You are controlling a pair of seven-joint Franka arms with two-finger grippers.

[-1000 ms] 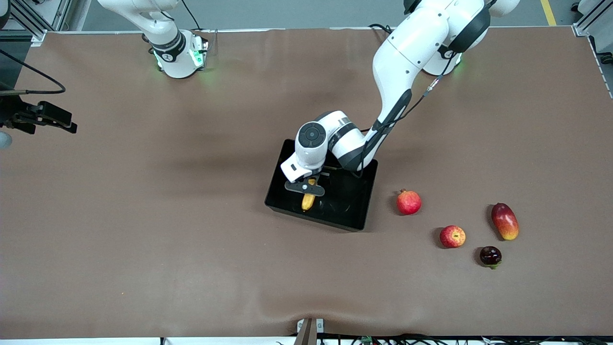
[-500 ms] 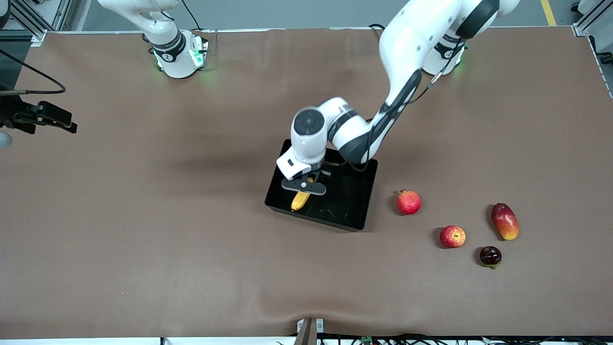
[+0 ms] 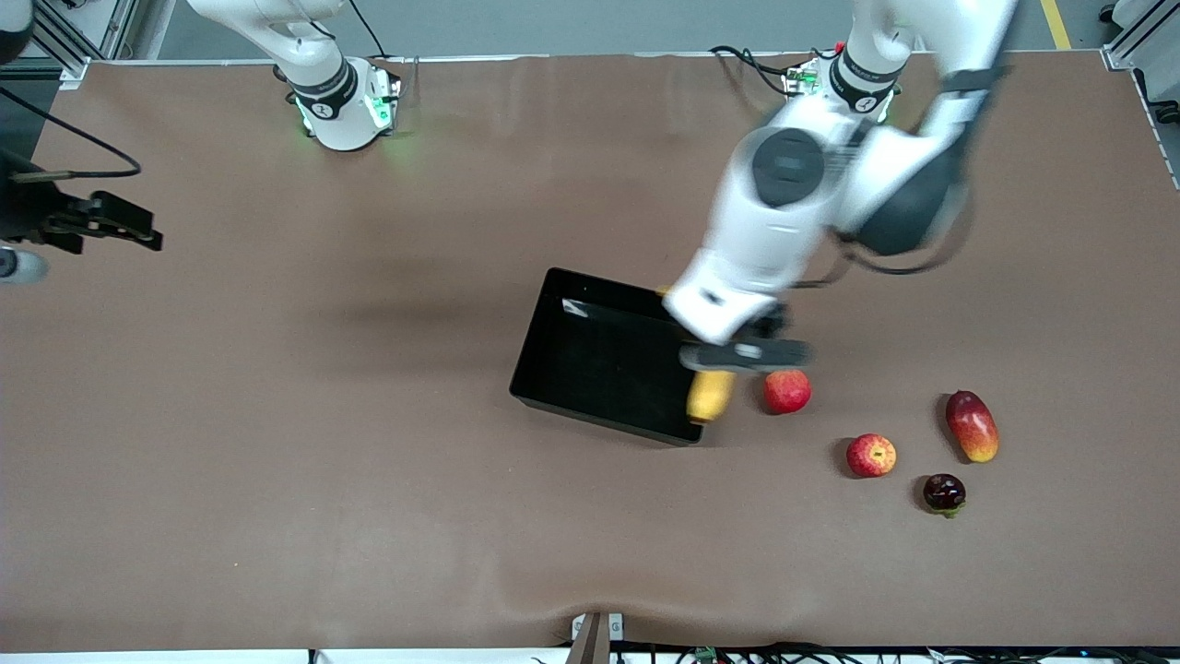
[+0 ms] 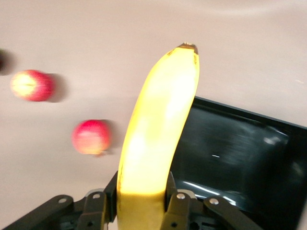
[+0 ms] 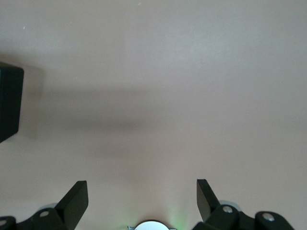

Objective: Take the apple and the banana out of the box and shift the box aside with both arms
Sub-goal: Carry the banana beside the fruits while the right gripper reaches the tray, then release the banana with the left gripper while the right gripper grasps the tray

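Observation:
My left gripper point(image 3: 740, 356) is shut on the yellow banana point(image 3: 710, 396) and holds it in the air over the black box's point(image 3: 590, 364) wall at the left arm's end, beside the pomegranate. The left wrist view shows the banana point(image 4: 158, 139) clamped between the fingers point(image 4: 178, 203), with the box point(image 4: 240, 153) below it. Nothing lies in the box. The red-yellow apple point(image 3: 871, 455) lies on the table nearer to the front camera, toward the left arm's end; it also shows in the left wrist view point(image 4: 31, 85). My right gripper point(image 3: 129, 231) waits, open and empty point(image 5: 142, 191), over the right arm's end of the table.
A red pomegranate point(image 3: 787, 391) lies just beside the box and shows in the left wrist view point(image 4: 91, 136). A red-yellow mango point(image 3: 972, 425) and a small dark fruit point(image 3: 944, 492) lie near the apple. A corner of the box point(image 5: 9, 103) shows in the right wrist view.
My left gripper has lifted the banana out of the box and swung it fast toward the left arm's end, up to the pomegranate. The right gripper has barely shifted.

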